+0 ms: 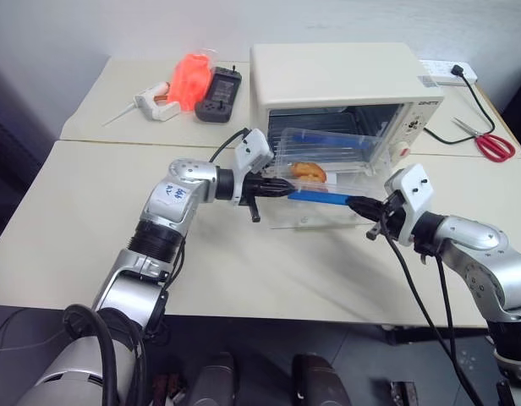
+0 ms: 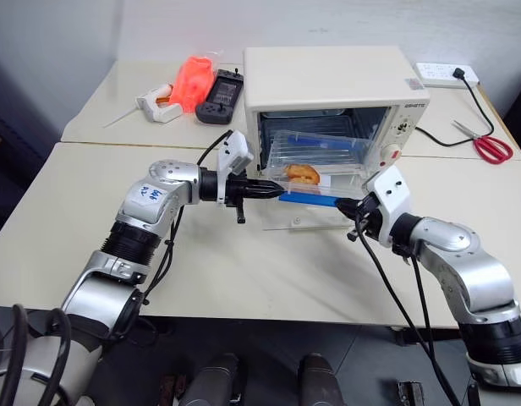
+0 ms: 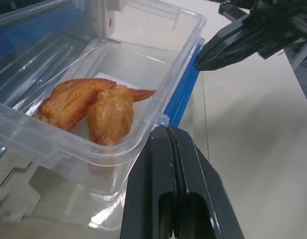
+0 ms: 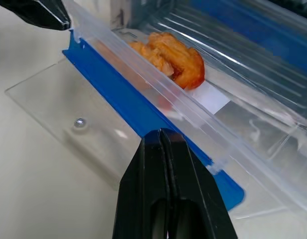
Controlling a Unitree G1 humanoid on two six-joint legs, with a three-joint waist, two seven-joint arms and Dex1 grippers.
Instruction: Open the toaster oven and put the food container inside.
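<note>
On cream tabletop, both closed end effectors, left, right, beside food container.

Even, soft light from overhead leaves the tabletop bright, with faint shadows under the arms. White glints streak the clear container and the oven's open glass door. In the wrist views the black fingers up close are blurred, the food sharper.
</note>
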